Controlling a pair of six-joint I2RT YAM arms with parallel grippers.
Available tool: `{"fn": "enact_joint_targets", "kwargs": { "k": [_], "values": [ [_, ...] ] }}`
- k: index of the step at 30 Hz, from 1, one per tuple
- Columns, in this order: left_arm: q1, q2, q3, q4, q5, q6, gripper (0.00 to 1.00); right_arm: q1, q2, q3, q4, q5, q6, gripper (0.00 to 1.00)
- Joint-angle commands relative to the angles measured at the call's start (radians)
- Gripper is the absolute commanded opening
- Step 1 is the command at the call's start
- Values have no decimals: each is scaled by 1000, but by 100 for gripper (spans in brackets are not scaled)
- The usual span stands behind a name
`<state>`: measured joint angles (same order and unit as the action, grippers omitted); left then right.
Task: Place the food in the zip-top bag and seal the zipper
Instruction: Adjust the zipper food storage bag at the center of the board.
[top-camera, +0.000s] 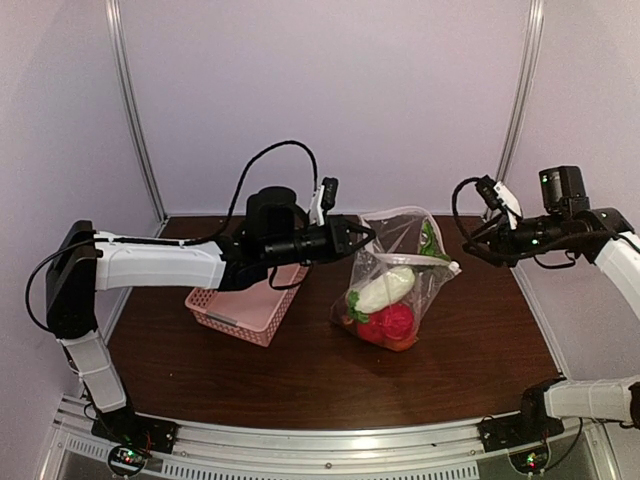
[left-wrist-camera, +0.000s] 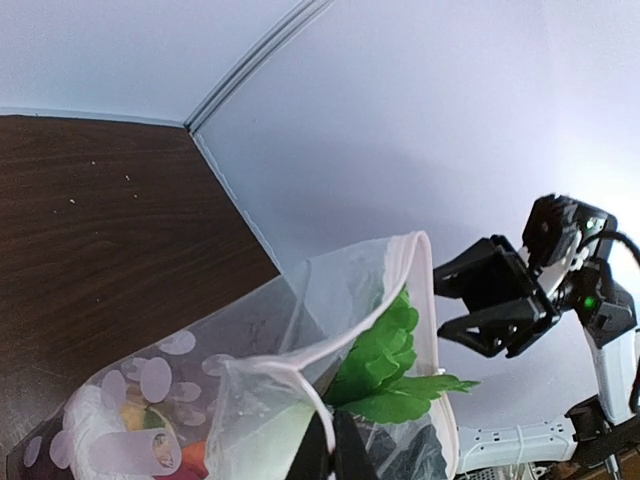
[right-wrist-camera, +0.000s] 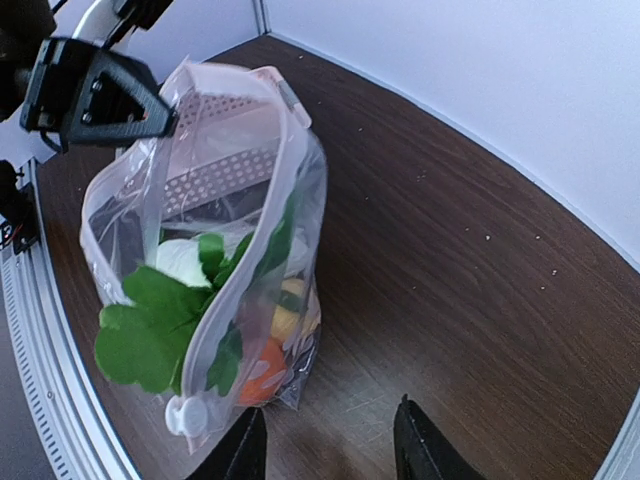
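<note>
The clear zip-top bag (top-camera: 398, 285) stands on the table with its mouth open and upward. Inside it are a white radish (top-camera: 385, 288), a red piece (top-camera: 392, 322), an orange piece (right-wrist-camera: 262, 372) and a yellow piece (right-wrist-camera: 290, 300). Green leaves (left-wrist-camera: 395, 365) stick out over the mouth. The zipper strip (right-wrist-camera: 232, 290) runs along the mouth, with a white slider (right-wrist-camera: 185, 415) at its near end. My left gripper (top-camera: 363, 238) is shut on the bag's mouth edge, as its wrist view (left-wrist-camera: 335, 450) shows. My right gripper (top-camera: 472, 246) is open and empty, apart from the bag on its left (right-wrist-camera: 330, 450).
The pink lattice basket (top-camera: 245, 305) sits left of the bag, under my left arm. The dark wood table (top-camera: 300, 370) ends at white walls behind and at both sides. A metal rail (top-camera: 320, 440) runs along the near edge.
</note>
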<state>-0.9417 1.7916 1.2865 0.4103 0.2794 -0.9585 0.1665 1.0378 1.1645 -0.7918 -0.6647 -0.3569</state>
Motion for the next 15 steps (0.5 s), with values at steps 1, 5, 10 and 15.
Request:
{"fn": "enact_joint_targets", "kwargs": {
  "k": [1,5,10,15],
  "values": [
    [7,-58,-51,110,-111,-61,0,-6,-22,-75,-74,-123,-152,45],
    [12,-67,-79,120,-139,-82,0,-5,-13,-128,-59,-185,-198,51],
    [13,-53,-82,117,-126,-92,0,5,10,-168,10,-236,-191,52],
    [13,-45,-86,124,-120,-100,0,32,34,-178,99,-242,-141,50]
  ]
}}
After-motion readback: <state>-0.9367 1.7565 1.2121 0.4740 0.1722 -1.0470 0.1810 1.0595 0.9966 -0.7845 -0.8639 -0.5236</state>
